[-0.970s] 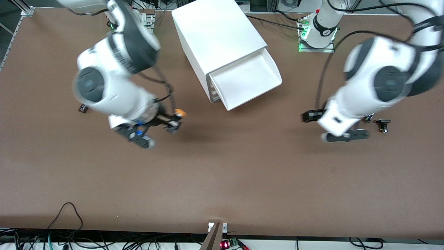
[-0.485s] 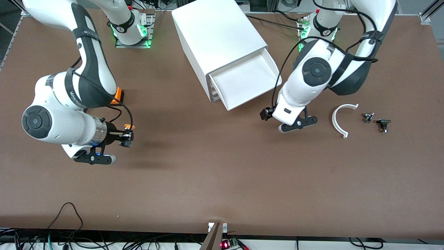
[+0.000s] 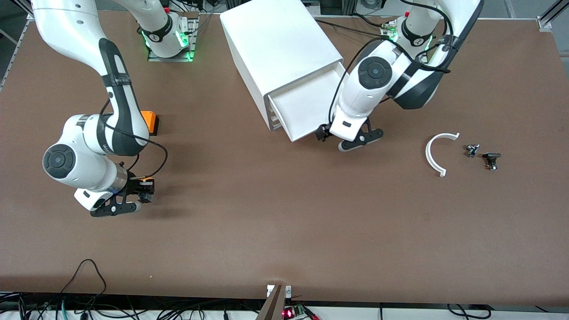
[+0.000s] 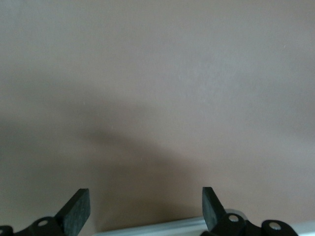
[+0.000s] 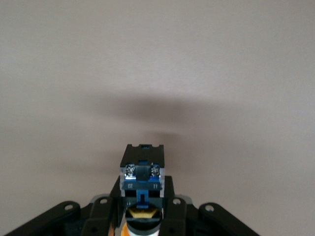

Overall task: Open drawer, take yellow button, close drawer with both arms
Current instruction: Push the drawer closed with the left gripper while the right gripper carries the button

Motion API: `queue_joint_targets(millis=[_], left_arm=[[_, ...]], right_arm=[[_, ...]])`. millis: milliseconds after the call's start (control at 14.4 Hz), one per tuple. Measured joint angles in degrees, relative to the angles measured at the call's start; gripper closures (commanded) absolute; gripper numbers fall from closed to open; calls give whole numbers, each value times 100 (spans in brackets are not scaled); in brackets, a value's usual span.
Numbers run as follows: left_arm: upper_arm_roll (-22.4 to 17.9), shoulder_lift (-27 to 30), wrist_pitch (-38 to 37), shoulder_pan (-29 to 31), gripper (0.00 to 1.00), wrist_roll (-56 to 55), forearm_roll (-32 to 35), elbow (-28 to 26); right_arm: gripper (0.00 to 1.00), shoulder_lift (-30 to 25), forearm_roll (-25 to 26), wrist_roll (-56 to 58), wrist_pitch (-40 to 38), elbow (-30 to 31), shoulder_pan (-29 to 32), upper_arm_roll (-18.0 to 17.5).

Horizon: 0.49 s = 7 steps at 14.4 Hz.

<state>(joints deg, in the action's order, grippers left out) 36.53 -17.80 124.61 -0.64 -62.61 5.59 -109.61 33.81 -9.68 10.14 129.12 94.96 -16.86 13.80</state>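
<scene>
- Moved since earlier frames: right arm has carried the button (image 3: 148, 179) away from the cabinet (image 3: 280, 53) toward its own end of the table; left arm has swung in from the loose parts to the drawer (image 3: 306, 106).
- Done: drawer stands pulled out, tray looks empty; button is out.
- Left: button not yet set down; drawer not yet shut.
- Right gripper (image 3: 141, 192): low over bare table (image 3: 284, 231), jaws clamped on the button, orange cap seated toward the palm, dark body pointing outward.
- Left gripper (image 4: 145, 209): jaws spread wide, holding nothing, just beside the drawer's front corner, over the table.
- Left arm pose: elbow folded beside the drawer, wrist angled down.
- Bystanders: orange cube (image 3: 150, 121), white arc (image 3: 435, 153), small black parts (image 3: 491, 160), all untouched.
</scene>
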Motion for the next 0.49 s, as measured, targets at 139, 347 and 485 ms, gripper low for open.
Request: queue_joint_targets(millis=[139,347,485], left_arm=[[192,59,10,6,0,-284,1,-95],[474,122,10,11,0,-658,1,-243],[631,157,12,16,0,-731,1,-369]], right_arm=[[100,18,0,149,692,517,2,48],[100,63,0,162,1167,938,48,72],[95,129,-2,162,1225,979,129,75]])
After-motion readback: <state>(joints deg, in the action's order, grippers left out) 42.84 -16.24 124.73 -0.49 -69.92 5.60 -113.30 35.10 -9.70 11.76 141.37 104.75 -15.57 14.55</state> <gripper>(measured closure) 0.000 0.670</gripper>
